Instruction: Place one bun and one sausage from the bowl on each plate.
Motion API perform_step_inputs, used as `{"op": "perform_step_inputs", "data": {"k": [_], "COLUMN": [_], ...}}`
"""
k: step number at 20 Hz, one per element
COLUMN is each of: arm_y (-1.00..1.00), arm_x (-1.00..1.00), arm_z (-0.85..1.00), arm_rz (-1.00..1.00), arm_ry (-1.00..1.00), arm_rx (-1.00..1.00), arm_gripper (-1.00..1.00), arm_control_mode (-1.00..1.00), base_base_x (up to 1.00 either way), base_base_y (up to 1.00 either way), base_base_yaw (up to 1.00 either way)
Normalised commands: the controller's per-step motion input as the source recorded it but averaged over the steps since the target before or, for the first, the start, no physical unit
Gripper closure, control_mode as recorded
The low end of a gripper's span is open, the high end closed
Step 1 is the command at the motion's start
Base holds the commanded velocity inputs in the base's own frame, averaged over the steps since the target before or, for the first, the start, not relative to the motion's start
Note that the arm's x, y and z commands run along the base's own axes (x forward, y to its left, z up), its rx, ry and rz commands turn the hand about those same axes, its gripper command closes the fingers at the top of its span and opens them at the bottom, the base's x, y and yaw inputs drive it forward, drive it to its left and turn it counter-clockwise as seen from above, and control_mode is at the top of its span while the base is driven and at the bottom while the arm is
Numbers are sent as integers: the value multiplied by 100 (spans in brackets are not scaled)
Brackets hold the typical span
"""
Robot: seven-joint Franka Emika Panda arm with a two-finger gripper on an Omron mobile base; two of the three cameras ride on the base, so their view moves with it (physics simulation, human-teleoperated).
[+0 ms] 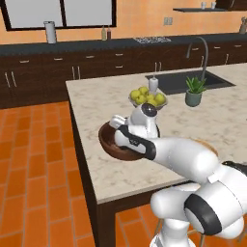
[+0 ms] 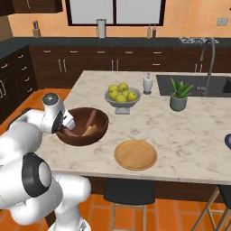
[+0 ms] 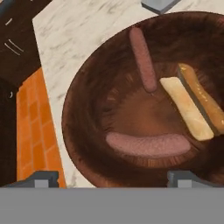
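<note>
Lying in the dark wooden bowl [image 3: 87, 109]: two sausages, one [image 3: 148, 145] across the bottom nearest the gripper [image 3: 113, 177], the other [image 3: 142, 58] up the far wall, and two buns [image 3: 194, 107] beside them. Hovering just above the bowl's near rim, jaws spread wide, holding nothing. Resting bare beside the bowl on the marble counter [image 2: 189, 131]: a tan plate [image 2: 135, 154].

Marble island counter [image 2: 189, 135], wooden bowl [image 2: 101, 128], plate [image 2: 135, 154], fruit bowl [image 2: 122, 103], potted plant [image 2: 179, 95], dispenser [image 2: 147, 84]
</note>
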Motion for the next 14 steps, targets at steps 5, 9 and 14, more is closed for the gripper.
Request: {"op": "perform_step_inputs", "data": {"k": [5,9,14], "arm_y": [-81,-66,0], "arm_x": [80,63,48], "arm_z": [0,-4,-14], "arm_rz": [3,1,0], "arm_ry": [19,27,14], "arm_rx": [-1,-16,-19], "arm_gripper": [-100,-100,-100], "arm_control_mode": [-100,-100,-100], "base_base_x": [0,0,0], "base_base_y": [0,0,0], "base_base_yaw": [0,0,0]}}
